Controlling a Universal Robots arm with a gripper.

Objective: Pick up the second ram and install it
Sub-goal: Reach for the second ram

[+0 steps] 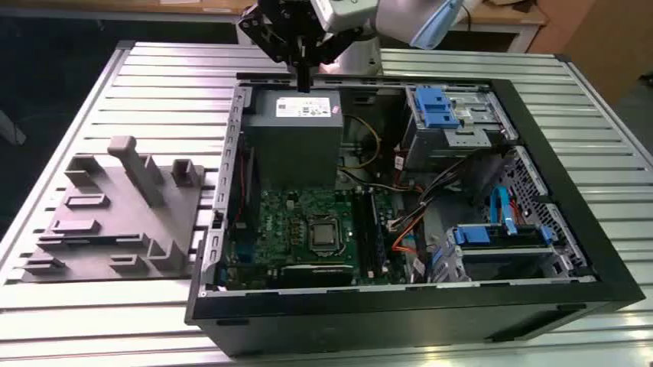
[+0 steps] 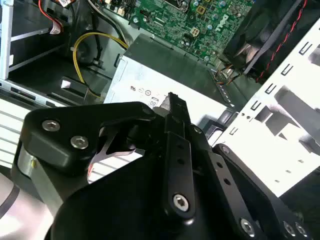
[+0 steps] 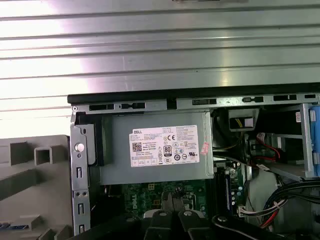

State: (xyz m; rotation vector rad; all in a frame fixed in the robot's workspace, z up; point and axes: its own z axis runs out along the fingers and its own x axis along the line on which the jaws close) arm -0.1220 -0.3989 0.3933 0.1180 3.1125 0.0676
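Observation:
My gripper [image 1: 304,82] hangs at the back of the open computer case [image 1: 408,310], just above the grey power supply [image 1: 296,126]. In the second wrist view its black fingers [image 2: 175,120] lie pressed together, and nothing shows between them. The green motherboard [image 1: 290,222] with its square silver processor [image 1: 324,233] lies lower in the case. The long black memory slots [image 1: 369,229] run beside the processor on the exterior view's right. The second ram is out of view as a separate stick; I cannot tell whether one sits in the slots.
A grey moulded fixture [image 1: 112,214] with posts and pockets lies on the ribbed metal table [image 1: 164,76], at the exterior view's left of the case. Blue drive brackets [image 1: 433,107], cables and a metal cage crowd the case's right half. A fan [image 2: 260,35] sits by the case wall.

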